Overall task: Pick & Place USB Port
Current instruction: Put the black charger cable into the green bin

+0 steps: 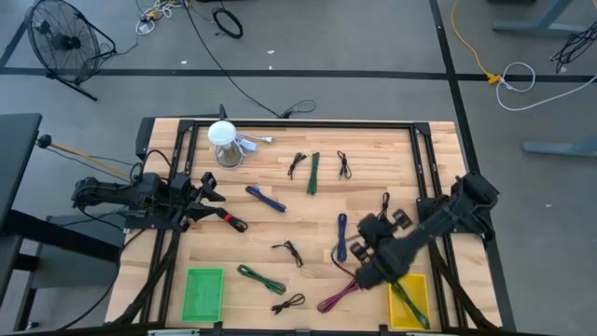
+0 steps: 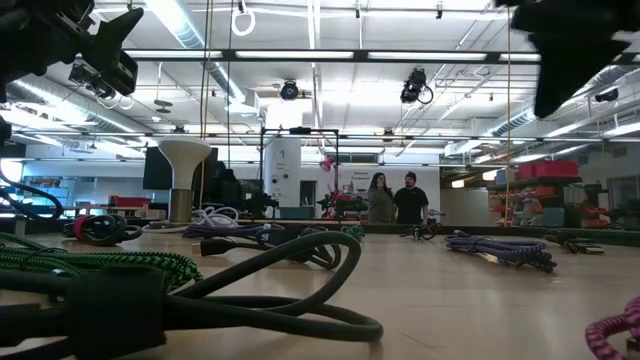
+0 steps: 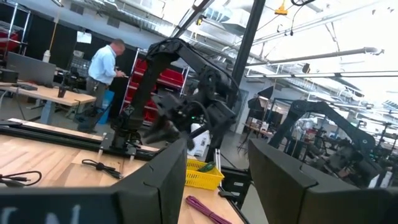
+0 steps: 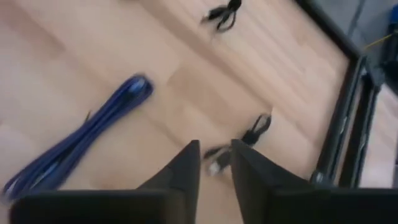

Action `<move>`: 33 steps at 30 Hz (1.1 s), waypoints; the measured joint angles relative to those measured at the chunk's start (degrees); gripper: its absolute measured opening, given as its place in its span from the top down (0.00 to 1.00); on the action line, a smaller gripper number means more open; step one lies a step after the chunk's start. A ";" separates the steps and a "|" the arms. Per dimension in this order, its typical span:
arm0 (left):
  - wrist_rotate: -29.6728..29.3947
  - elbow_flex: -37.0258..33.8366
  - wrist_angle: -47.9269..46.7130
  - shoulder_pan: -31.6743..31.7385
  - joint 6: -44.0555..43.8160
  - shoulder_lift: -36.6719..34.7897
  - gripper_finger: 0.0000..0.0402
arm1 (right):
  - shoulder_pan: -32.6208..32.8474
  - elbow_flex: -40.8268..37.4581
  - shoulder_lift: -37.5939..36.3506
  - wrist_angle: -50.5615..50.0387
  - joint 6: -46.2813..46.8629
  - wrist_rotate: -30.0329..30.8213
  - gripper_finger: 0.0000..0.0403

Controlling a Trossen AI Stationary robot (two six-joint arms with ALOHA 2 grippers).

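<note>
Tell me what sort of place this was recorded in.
Probably an open robotics lab or workshop. Beyond the table the low view shows exposed ceiling ducts and two people standing far back; the left wrist view shows another robot arm and a person at a bench.

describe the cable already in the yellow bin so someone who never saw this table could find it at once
Start at the wooden table and go to the near corner on the right arm's side, where a yellow bin sits just in front of the right gripper. The green cable lies inside it. The other green cables lie loose on the wood, and the matching green bin at the opposite near corner holds nothing visible.
</note>
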 joint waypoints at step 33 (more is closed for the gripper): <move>0.02 0.00 -3.42 0.02 -2.84 0.02 0.56 | -22.18 -27.41 -4.70 21.18 -4.03 -15.71 0.52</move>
